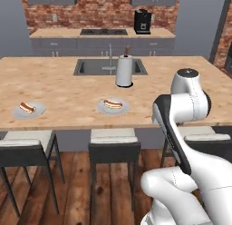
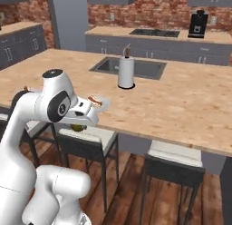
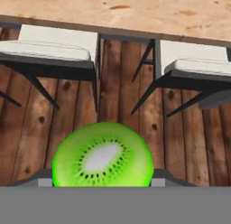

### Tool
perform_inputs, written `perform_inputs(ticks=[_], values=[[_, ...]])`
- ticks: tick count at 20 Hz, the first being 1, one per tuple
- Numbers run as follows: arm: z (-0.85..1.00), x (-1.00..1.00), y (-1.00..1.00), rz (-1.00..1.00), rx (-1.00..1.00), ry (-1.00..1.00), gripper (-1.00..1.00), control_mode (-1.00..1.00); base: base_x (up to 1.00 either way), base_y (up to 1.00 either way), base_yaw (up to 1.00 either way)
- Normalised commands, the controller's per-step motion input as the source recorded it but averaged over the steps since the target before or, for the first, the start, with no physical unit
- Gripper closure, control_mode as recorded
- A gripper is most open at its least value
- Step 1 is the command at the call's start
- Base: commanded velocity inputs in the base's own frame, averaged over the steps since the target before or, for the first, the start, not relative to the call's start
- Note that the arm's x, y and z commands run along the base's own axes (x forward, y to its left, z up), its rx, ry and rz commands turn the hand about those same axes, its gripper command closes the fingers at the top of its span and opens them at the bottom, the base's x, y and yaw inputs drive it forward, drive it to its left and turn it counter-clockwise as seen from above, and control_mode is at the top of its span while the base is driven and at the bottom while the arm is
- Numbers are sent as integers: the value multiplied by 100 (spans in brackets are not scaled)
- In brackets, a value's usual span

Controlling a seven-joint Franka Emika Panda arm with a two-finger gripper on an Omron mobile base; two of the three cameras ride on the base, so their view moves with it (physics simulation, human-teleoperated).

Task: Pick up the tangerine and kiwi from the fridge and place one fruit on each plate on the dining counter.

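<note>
Your hand [image 3: 103, 184] is grasping the kiwi [image 3: 103, 156], carried low before the bench [image 3: 135, 11] front edge, toward the plates [image 1: 113, 107].

On the bench [image 1: 63, 83], two plates lie near the front edge, one plate [image 1: 28, 110] at the left and the other plate [image 1: 113, 106] near the middle, each carrying a sausage in a bun [image 1: 27, 107]. Behind the middle plate stands a paper towel roll [image 1: 124, 70], just in front of the inset sink [image 1: 90, 67]. Stools [image 1: 114, 142] stand on the wooden floor [image 3: 117, 105] before the bench, and the kiwi [image 3: 103, 157] sits between the tips of the hand [image 3: 103, 180], above the floor and short of the bench edge.
</note>
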Motion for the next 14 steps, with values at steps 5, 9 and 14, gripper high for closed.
perform_inputs(ticks=[5,9,14], values=[[0,0,0,0,0,0,100,100,40,65,-37],[0,0,0,0,0,0,100,100,51,33,-23],[0,0,0,0,0,0,100,100,53,60,-20]])
